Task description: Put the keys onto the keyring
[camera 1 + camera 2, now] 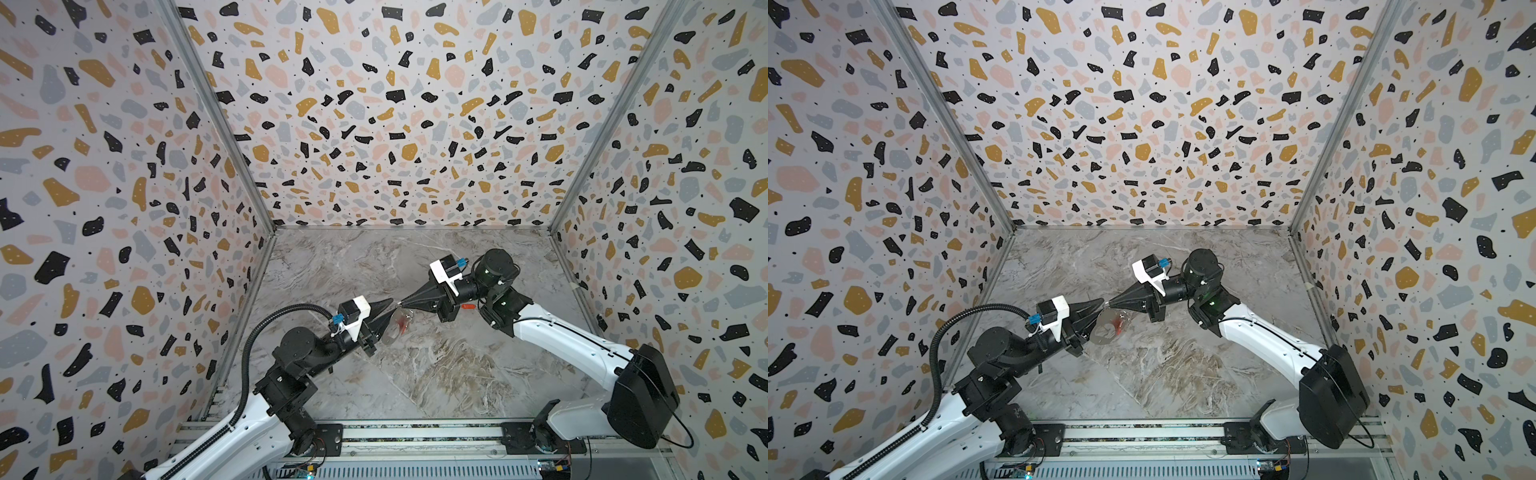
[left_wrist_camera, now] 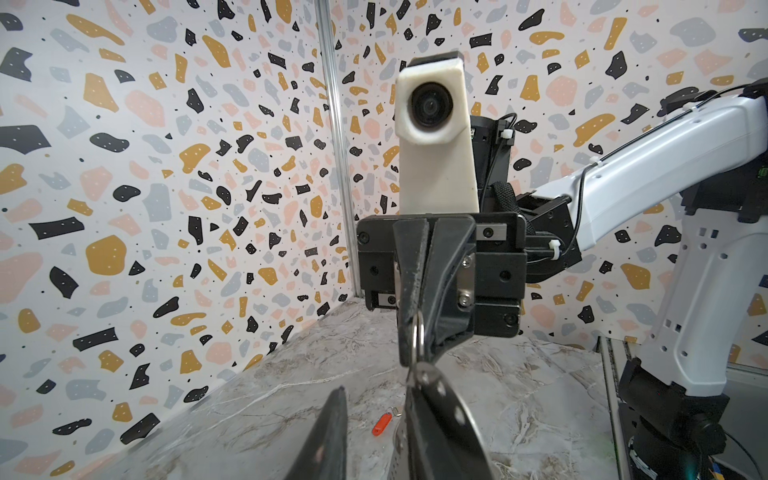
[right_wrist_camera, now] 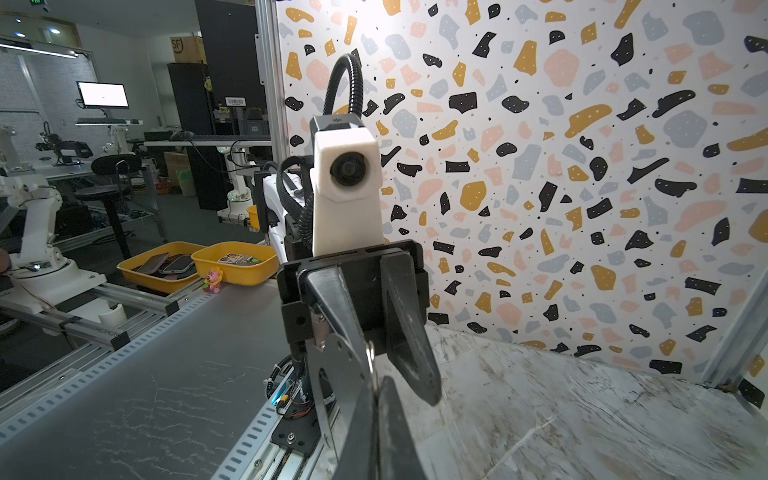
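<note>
In both top views, midway between the bench (image 1: 457, 374) side edges: steady keyring (image 1: 388, 335) at left gripper (image 1: 390, 309), ease first key (image 1: 401, 322) onto its loop.

Left wrist view: right gripper (image 2: 417, 357) pinched shut on the keyring's ring; second key (image 2: 380, 424) loose on bench, no obstacle.

Right wrist view: left jaws narrowly apart, keyring against one finger; clamped or not, cannot tell.

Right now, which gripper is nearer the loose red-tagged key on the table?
Right. The loose key lies beside the right gripper's base, behind its tip, which pinches a small ring; the left gripper, beside the keyring, sits farther off.
</note>
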Controlling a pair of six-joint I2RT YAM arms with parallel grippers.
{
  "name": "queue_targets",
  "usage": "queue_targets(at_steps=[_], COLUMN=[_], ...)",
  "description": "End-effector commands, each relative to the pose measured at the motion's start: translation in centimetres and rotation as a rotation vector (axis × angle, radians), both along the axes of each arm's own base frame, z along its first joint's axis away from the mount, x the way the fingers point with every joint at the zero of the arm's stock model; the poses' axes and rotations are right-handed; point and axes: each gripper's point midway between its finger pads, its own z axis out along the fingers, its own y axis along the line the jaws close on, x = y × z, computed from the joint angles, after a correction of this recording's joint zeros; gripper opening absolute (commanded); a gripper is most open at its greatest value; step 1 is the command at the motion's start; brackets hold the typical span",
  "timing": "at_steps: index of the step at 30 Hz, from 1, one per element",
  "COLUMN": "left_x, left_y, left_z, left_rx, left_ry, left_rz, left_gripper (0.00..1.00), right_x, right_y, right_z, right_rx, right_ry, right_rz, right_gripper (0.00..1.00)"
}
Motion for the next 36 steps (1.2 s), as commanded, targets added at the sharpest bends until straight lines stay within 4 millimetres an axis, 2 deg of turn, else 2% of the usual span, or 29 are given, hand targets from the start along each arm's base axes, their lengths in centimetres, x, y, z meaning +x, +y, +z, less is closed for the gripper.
queue_targets(at_steps=[1, 7, 12, 22, 30, 36], left_x=[-2.1, -2.4, -2.1, -1.3, -1.2, -1.1], left_y=[0.1, 0.2, 0.0, 0.5, 1.6, 1.1], left_z=[2.6, 2.9, 2.7, 2.2, 2.3, 1.8], left_rx=[-0.076, -0.086, -0.079, -0.078, -0.106, -0.085], left_ry=[-0.092, -0.104, -0.097, -0.075, -0.081, -0.067], left_rz=[-0.077, -0.081, -0.081, -0.025, 0.021, 0.005], left_gripper=[0.27, 0.28, 0.29, 0.28, 0.23, 0.22], right_x=[1.7, 1.8, 1.1, -0.3, -0.8, -1.2], right_y=[0.4, 1.0, 1.3, 0.5, 0.2, 0.0], right_z=[1.0, 0.4, 0.3, 1.1, 1.4, 1.6], right_rx=[0.018, -0.008, -0.015, 0.018, 0.041, 0.050], right_ry=[0.001, -0.002, -0.008, -0.039, -0.050, -0.052], right_rz=[-0.104, -0.137, -0.113, -0.066, -0.050, -0.030], right_gripper=[0.00, 0.00, 0.00, 0.00, 0.00, 0.00])
